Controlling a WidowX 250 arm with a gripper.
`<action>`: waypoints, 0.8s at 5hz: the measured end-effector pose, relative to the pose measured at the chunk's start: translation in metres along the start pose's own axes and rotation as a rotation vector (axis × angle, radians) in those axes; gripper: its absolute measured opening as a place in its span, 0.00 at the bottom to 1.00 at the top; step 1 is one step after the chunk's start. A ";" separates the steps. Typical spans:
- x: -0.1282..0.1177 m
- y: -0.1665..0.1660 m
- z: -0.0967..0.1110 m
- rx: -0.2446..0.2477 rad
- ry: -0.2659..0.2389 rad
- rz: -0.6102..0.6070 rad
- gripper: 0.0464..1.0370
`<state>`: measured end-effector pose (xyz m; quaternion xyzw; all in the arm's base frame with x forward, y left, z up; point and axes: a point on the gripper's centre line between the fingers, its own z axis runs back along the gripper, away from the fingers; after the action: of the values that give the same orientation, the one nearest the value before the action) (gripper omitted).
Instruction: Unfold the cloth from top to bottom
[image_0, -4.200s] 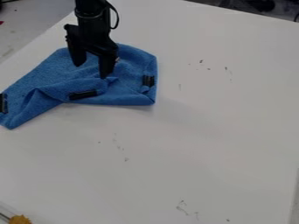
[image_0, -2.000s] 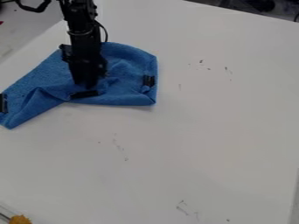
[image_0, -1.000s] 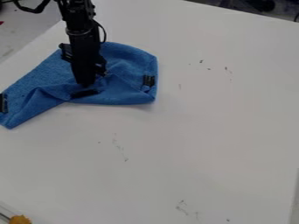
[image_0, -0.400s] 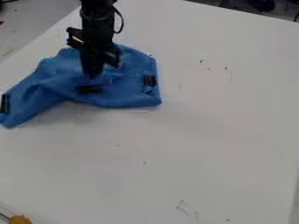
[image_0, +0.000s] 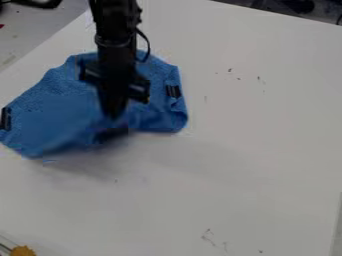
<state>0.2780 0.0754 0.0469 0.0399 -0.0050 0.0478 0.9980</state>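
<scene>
The black gripper (image_0: 113, 116) hangs over the middle of the blue cloth (image_0: 57, 112), near its front edge. It is shut on a fold of the cloth close to a dark strip. The cloth lies on the table's upper left, its front part raised and blurred around the fingertips. Two more dark strips show on it, one at the left edge and one at the right. The arm hides part of the cloth's back portion.
The white table (image_0: 227, 160) carries small dark marks at its upper right and lower middle. At the bottom left corner is a yellow-orange object (image_0: 23, 250). Dark items lie beyond the table's back edge.
The gripper, earlier apart over the cloth, came down on it, closed, and has moved toward the front and slightly right. The cloth's front edge has come forward with it.
</scene>
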 end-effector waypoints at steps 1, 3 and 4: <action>-0.016 -0.006 -0.017 -0.071 -0.007 0.042 0.01; -0.035 -0.020 -0.021 -0.138 -0.036 0.101 0.03; -0.043 -0.031 -0.017 -0.112 -0.049 0.105 0.18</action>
<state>0.2387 0.0419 0.0266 -0.0151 -0.0342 0.0988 0.9944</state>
